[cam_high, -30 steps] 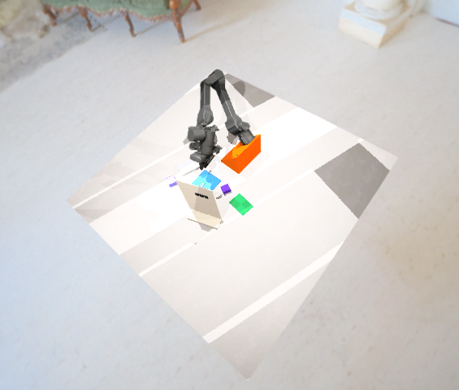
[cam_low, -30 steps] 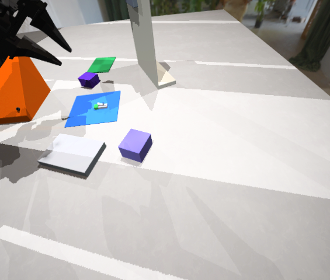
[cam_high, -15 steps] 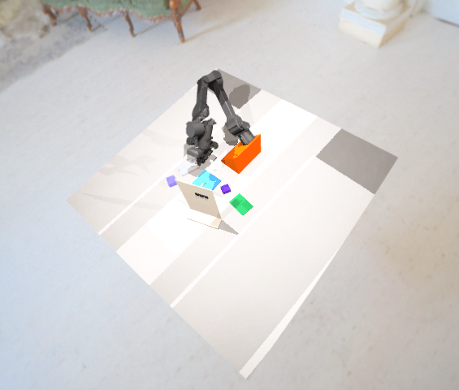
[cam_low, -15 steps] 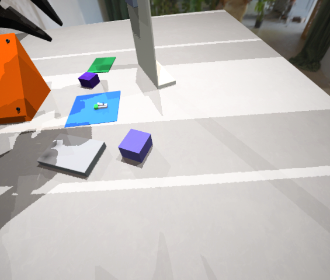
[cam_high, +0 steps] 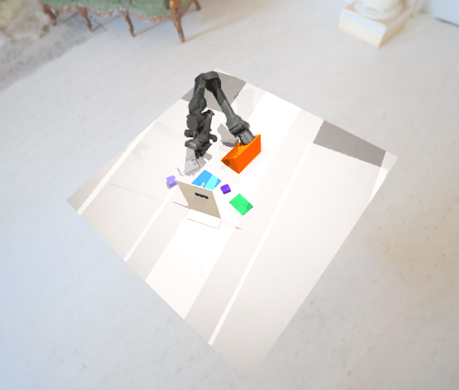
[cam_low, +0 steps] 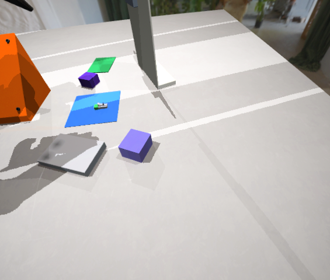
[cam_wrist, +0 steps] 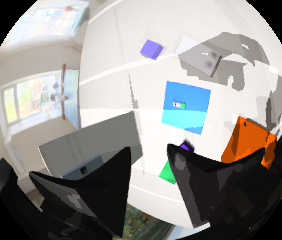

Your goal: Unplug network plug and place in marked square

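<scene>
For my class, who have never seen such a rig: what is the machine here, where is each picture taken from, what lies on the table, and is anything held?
The dark jointed thing is a robot arm. One picture looks down from high above, one from the table's side, and one from the arm's wrist, where the two black shapes are its gripper, partly open and holding nothing. On the table lie a blue square with the small plug on it, a green square, two purple cubes, a grey slab, an orange block and the upright panel.

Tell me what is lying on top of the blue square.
The small network plug, pale grey with a green end, lies flat on the blue square, near its middle. Nothing else sits on it. The patch directly beneath the plug is covered.
</scene>
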`<state>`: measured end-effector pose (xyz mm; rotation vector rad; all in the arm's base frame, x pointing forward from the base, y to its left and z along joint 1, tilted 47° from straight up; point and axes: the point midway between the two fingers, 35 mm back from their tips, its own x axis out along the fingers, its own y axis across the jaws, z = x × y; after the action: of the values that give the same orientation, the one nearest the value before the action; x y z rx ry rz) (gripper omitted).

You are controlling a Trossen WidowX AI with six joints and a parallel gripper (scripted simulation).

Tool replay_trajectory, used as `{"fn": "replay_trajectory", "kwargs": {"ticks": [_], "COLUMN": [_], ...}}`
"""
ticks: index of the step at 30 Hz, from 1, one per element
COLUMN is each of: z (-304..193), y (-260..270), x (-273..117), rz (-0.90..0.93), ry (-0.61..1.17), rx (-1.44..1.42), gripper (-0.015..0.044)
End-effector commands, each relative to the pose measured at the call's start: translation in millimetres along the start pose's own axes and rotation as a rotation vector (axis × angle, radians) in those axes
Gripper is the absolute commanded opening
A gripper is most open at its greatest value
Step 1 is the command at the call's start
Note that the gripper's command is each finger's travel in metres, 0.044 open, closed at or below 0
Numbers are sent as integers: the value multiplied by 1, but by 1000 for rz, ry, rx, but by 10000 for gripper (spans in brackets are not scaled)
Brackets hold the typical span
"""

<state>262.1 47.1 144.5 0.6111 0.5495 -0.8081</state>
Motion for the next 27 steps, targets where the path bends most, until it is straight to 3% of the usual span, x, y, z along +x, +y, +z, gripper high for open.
{"fn": "replay_trajectory", "kwargs": {"ticks": [1, 2, 13, 27], "z": [0, 1, 1, 1], "y": [4, 4, 4, 4], "x": [-9, -10, -10, -10], "rz": [-5, -4, -4, -4], "ry": [-12, -12, -12, -12], "rx": [-2, -2, -2, -2], "gripper": [156, 156, 440, 440]}}
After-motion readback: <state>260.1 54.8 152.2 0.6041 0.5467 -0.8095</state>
